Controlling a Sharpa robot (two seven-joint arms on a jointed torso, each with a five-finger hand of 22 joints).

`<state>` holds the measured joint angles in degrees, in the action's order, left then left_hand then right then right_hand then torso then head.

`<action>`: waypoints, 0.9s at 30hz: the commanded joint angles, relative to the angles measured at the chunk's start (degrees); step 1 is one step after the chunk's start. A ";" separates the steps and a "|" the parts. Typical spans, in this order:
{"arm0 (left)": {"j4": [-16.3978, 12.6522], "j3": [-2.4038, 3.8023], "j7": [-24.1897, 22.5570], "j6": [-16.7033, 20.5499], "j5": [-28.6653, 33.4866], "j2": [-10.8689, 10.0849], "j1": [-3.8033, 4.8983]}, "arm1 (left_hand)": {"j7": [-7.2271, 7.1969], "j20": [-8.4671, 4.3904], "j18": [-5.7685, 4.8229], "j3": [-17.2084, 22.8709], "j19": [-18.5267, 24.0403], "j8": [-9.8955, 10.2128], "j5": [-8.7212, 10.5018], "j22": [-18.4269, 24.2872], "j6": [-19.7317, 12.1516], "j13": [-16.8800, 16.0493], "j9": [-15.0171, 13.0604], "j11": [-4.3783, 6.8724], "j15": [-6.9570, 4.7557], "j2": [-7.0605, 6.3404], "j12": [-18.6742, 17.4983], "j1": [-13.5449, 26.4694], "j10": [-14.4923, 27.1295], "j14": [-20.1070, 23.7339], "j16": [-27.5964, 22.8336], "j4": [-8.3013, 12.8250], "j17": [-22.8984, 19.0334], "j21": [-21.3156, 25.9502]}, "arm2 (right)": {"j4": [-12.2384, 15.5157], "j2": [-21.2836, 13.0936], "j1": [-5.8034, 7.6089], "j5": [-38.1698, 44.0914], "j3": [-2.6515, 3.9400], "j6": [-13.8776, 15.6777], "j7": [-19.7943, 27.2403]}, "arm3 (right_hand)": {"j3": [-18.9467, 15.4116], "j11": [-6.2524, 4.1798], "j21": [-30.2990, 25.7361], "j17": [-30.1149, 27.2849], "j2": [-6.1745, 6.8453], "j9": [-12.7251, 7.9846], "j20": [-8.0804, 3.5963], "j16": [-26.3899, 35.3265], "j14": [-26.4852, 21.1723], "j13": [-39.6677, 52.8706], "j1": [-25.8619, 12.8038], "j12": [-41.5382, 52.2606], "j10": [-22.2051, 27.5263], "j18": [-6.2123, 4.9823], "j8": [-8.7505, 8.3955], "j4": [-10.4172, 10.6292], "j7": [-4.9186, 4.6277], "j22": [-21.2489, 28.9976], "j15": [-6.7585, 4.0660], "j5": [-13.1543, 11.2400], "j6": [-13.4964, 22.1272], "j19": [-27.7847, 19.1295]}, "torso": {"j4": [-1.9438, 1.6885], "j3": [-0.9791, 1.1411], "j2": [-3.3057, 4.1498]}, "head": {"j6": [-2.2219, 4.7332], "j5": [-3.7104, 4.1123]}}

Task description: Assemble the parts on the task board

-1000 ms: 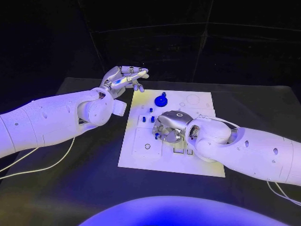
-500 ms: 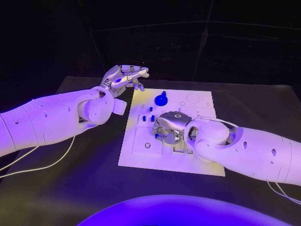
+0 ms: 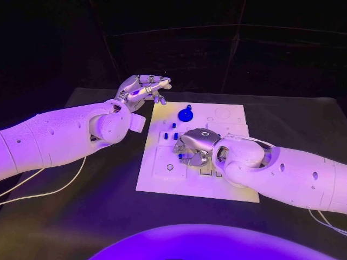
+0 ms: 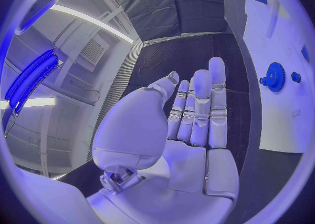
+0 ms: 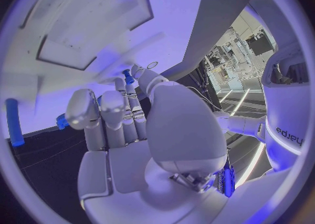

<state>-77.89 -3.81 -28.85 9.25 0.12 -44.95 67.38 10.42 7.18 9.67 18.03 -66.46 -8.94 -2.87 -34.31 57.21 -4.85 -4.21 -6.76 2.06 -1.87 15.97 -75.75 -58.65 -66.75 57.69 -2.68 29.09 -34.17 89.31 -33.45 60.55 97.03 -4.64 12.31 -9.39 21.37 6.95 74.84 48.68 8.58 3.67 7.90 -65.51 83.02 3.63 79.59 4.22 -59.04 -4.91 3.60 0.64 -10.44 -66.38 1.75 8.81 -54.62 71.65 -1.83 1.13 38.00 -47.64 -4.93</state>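
White board lies flat in the middle of the dark surface, with small blue pieces on its far half. Left of its far corner, the left robot hand hovers above the surface, fingers spread and holding nothing. Near the far edge of the board sits a blue gear, and nearer lie a few short blue pegs. Over the board's middle, the right robot hand reaches down, its fingertips parted above a small blue peg on the board.
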 commanded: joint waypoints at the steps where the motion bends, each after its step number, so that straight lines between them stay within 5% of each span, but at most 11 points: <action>1: 0.01 0.06 0.00 -0.79 0.18 0.07 0.12 | 0.13 0.40 0.74 -0.15 -0.15 -0.27 0.10 0.10 -0.36 -0.05 0.10 0.04 -0.14 0.03 0.20 -0.30 0.32 0.40 -0.21 0.20 -0.10 0.25 | 0.17 -0.57 -0.17 -0.55 -0.19 3.90 0.50 | -0.82 0.00 -0.56 -0.60 -0.20 0.11 -0.03 0.35 -0.41 0.19 -0.41 0.54 0.70 -1.05 0.06 -0.12 0.09 0.68 0.00 -0.22 0.48 -0.51 | 0.05 0.05 0.00 | 0.04 0.12; 10: 0.35 0.05 0.52 -0.97 0.19 -0.09 0.12 | 0.14 0.42 0.74 -0.26 -0.16 -0.29 0.10 0.17 -0.40 -0.06 0.10 0.02 -0.11 0.04 0.29 -0.24 0.40 0.45 -0.20 0.15 -0.18 0.34 | 3.78 -4.63 -0.03 -2.22 -0.11 9.67 1.38 | -1.99 -0.08 -0.37 -0.18 -0.99 0.37 -0.08 -0.22 -0.01 0.43 -0.28 2.65 0.08 -0.89 0.59 -0.12 -0.05 0.27 -0.07 1.12 -0.70 0.33 | 0.03 -0.04 -0.08 | 0.24 0.38; 16: 0.52 0.05 0.63 -1.10 0.19 -0.17 0.11 | 0.14 0.43 0.74 -0.27 -0.16 -0.30 0.10 0.19 -0.39 -0.07 0.10 0.03 -0.11 0.07 0.31 -0.24 0.41 0.46 -0.20 0.14 -0.20 0.36 | 7.22 -8.95 1.64 -4.83 0.06 11.93 0.97 | -2.43 -0.08 -0.52 -0.59 -1.16 0.47 -0.10 -0.08 -0.05 0.41 -0.48 3.48 -0.20 -0.91 0.89 0.09 -0.15 0.44 -0.07 1.70 -1.60 0.36 | 0.10 0.05 -0.02 | 0.76 0.94; 21: 0.52 0.05 0.65 -1.19 0.19 -0.19 0.11 | 0.13 0.43 0.74 -0.27 -0.16 -0.32 0.10 0.21 -0.38 -0.07 0.09 0.03 -0.11 0.09 0.34 -0.26 0.41 0.47 -0.20 0.15 -0.22 0.38 | 8.58 -12.26 3.38 -6.52 1.74 10.15 -0.47 | -3.11 -0.22 -0.74 -1.03 -0.77 0.32 -0.15 0.11 -0.12 0.27 -0.65 3.76 0.38 -0.96 0.53 0.14 0.19 0.69 -0.15 1.70 -1.25 0.28 | 0.12 -0.02 -0.05 | 1.29 1.63; 27: 0.51 0.04 0.66 -1.25 0.19 -0.19 0.11 | 0.13 0.43 0.74 -0.27 -0.16 -0.32 0.10 0.21 -0.38 -0.07 0.09 0.03 -0.11 0.09 0.34 -0.26 0.41 0.47 -0.20 0.15 -0.22 0.38 | 8.68 -15.27 5.23 -6.79 2.50 4.56 -3.41 | -5.82 -0.52 -2.01 -3.51 -0.34 0.12 -0.38 1.62 -0.65 0.17 -0.99 4.33 2.86 -1.26 0.04 0.42 0.80 2.23 -0.40 1.63 0.63 -0.57 | 0.02 -0.03 -0.04 | 1.55 2.10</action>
<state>-77.33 -3.82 -28.09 8.77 0.12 -45.14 67.38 10.42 7.18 9.67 18.03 -66.46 -8.94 -2.87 -34.20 57.21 -4.84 -4.17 -6.76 2.06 -1.87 15.97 -75.75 -58.65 -66.75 57.69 -2.68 28.95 -34.17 97.80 -48.56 65.67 91.51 -2.13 20.34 -10.37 15.70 6.36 72.99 45.31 8.03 3.84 7.44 -63.99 82.70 3.83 79.04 8.35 -56.33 -5.81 3.77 1.01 -9.58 -64.23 1.41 10.25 -54.36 71.46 -1.72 1.13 37.95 -46.18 -2.95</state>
